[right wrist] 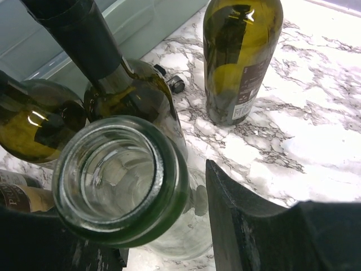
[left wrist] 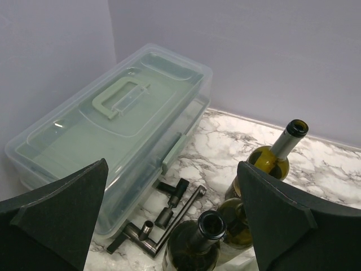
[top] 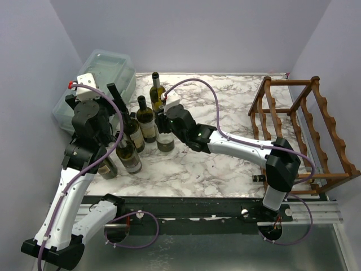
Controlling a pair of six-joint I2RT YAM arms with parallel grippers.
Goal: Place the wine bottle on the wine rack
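The marble table (top: 225, 169) carries everything. The rack (top: 307, 127) stands at its right edge, well apart from the bottles. The box (top: 104, 73) sits at back left. The left gripper (left wrist: 172, 165) hangs spread wide above the dark bottles (left wrist: 194, 243) beside the box. The right gripper (right wrist: 130, 197) straddles the neck of 1 clear bottle (top: 165, 140), upright left of centre. Its fingers are closed on the neck, so it is gripping.

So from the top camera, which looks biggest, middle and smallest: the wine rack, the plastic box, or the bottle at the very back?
1. wine rack, the biggest.
2. plastic box, somewhat smaller, though the left arm hides part of it.
3. bottle at the very back, clearly smallest.
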